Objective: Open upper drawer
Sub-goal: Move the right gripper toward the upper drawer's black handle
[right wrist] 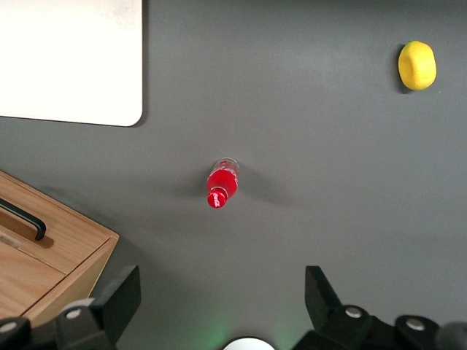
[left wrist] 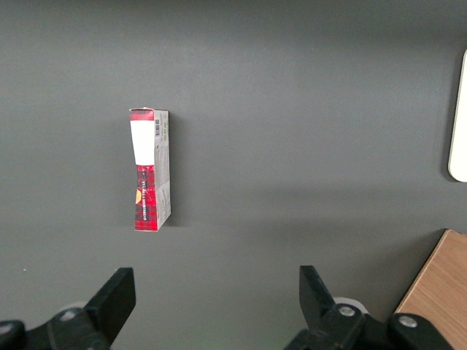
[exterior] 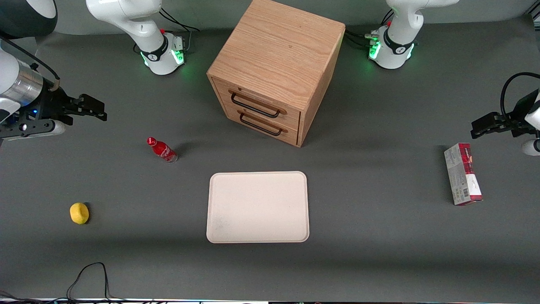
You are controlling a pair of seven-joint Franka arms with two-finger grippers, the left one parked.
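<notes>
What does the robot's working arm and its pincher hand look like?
The right arm has smooth white rounded shells, a silvery ring, and a base glowing green. Black cables trail from it. Its gripper is black and boxy, with two dark, wedge-shaped fingers, open wide, high above the table at the working arm's end.

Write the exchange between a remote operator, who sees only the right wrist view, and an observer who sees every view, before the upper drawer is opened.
Operator: I see one black handle on a wooden corner. Is the upper drawer shut?
Observer: Yes. In the front view the upper drawer sits flush in the cabinet.
Operator: Is there a second handle?
Observer: Yes, the lower drawer directly beneath has a matching one, and it is also shut.
Operator: Where is my gripper relative to the cabinet?
Observer: The gripper hangs well apart from the cabinet, toward the working arm's end of the table, touching nothing.
</notes>
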